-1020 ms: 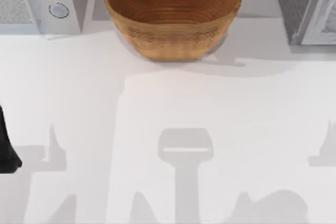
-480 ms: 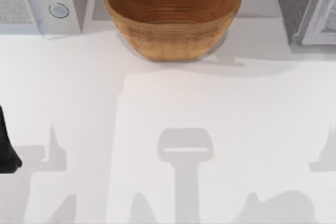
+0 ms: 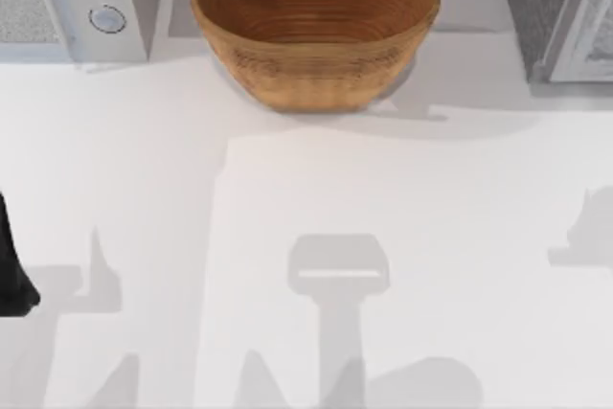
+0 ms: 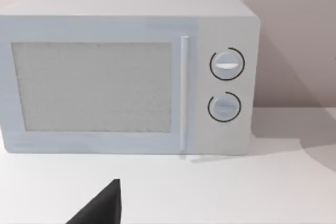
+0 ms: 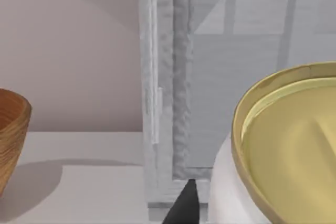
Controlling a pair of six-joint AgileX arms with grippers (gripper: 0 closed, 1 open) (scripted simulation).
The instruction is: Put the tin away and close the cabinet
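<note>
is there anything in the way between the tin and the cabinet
Nothing visible. In the right wrist view the tin sits close by the right gripper, right beside the cabinet's frame. The wicker bowl stands well off to the side.

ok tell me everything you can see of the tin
The tin appears in the right wrist view, very close to the camera: a round gold lid end with a raised rim and a stepped, recessed face, above a white body. It is tilted, its lid turned towards the camera, and cut off by the picture's edge. Behind it stands the grey cabinet. Whether the right hand grips it cannot be told.
</note>
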